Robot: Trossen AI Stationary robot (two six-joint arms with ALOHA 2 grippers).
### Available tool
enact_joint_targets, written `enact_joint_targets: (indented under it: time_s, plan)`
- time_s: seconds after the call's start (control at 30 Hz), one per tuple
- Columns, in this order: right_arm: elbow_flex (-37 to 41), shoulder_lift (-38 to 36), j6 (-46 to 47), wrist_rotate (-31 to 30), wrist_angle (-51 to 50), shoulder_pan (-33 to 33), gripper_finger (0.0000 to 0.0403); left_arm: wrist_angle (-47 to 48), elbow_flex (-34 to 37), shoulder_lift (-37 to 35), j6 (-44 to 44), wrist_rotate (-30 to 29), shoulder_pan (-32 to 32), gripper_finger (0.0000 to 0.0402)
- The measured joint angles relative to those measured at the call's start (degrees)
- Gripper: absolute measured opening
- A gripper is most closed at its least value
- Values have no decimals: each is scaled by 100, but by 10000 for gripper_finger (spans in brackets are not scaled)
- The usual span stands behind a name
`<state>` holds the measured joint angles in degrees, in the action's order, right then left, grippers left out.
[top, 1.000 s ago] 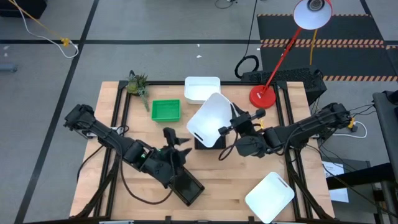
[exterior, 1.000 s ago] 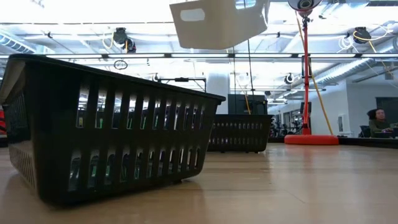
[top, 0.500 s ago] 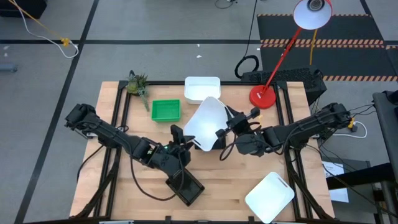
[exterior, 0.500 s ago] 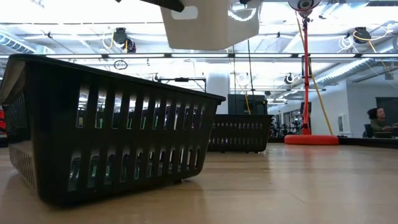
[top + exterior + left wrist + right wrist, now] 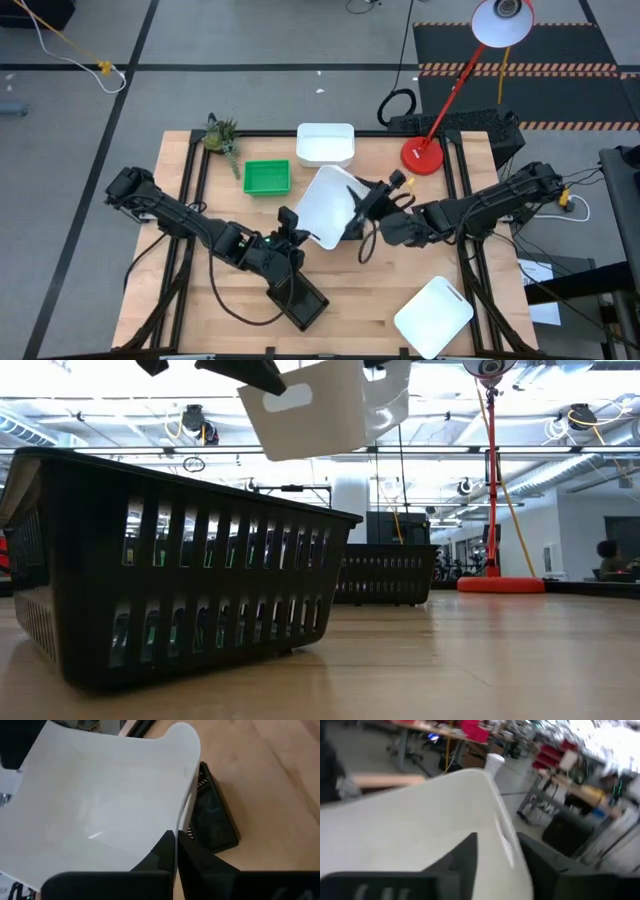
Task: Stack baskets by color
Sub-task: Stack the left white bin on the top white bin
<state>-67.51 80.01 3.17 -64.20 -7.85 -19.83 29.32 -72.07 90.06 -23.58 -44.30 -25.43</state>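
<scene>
The wooden table (image 5: 200, 310) carries everything, and the two dark arms reach in over it from either side toward its middle. The left arm (image 5: 180, 215) stretches from the left edge, the right arm (image 5: 490, 205) from the right edge.

Between them a white basket (image 5: 322, 207) hangs tilted in the air above the table's centre; in the low view it floats high, over the black baskets, with its handle slot showing. The left hand (image 5: 296, 233) is clenched on this basket's rim: in the left wrist view its two fingers (image 5: 165, 852) pinch the thin white wall with no gap. The right hand (image 5: 362, 200) sits at the opposite rim; in the right wrist view its fingers (image 5: 467, 851) stand apart on either side of the white wall, so the grip looks released there.

A second white basket (image 5: 433, 316) lies at the table's near right corner, partly over the edge. A third white basket (image 5: 325, 144) rests at the far edge, near the red lamp base (image 5: 422, 156).

A black basket (image 5: 299, 302) sits on the near part of the table, just beside the left hand. Another black basket (image 5: 385, 573) stands further back, under the lifted white one.

A green basket (image 5: 266, 178) rests on the far left part of the table, with a small plant (image 5: 221, 135) near it at the far left corner.
</scene>
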Motion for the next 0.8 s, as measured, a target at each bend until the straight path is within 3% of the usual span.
enact_joint_targets:
  time_s: [0.13, 0.23, 0.4, 0.63, 0.7, 0.8]
  plan:
    - [0, 7, -1152, -56, -156, -329, 189, 274, 0, 0, 21, 143, 7, 8]
    - [0, 7, -1962, -124, -164, -646, 212, 589, -2, -1, 70, 223, 7, 5]
    - [0, 7, -2585, 11, -148, -1062, 215, 1039, -2, -2, 99, 234, 7, 12]
    - [0, -7, -2822, -959, -133, -1326, 211, 1257, -13, -17, 267, 218, -40, 9]
    - [0, -8, -2841, -838, -145, -1387, 219, 1317, -13, -13, 230, 275, -62, 8]
    - [0, -9, -2827, -53, -138, -1448, 228, 1521, -13, -15, 233, 224, -57, 4]
